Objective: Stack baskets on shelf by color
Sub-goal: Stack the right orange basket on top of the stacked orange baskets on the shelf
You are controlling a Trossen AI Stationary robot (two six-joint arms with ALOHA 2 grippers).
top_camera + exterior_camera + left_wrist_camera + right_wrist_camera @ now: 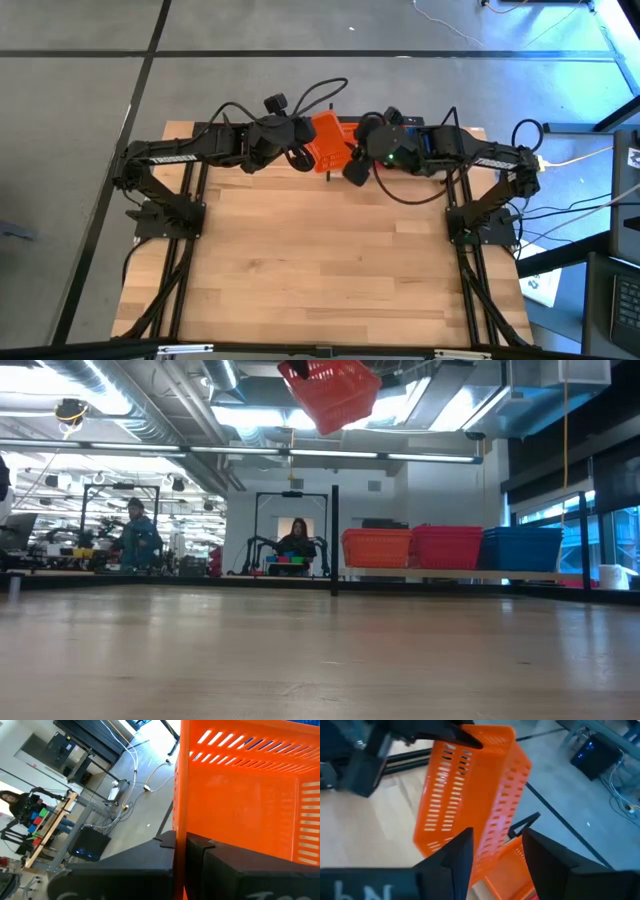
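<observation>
An orange basket hangs tilted high over the table's far middle, also showing at the top of the low view. My left gripper is shut on it from the left. My right gripper is open, its fingers just short of the basket's other end. On the shelf stand an orange basket, a red one and a blue one, side by side on their bottoms. My left gripper holds the orange basket by one mesh wall at its rim, one finger inside the basket and one outside. The fingers come about level from the table's left. The basket is lifted clear of table and shelf and sits tilted in the hold.
The shelf's thin black posts rise at the table's far edge, one just below the held basket. The wooden tabletop stretches toward the near edge. People are at benches in the room behind.
</observation>
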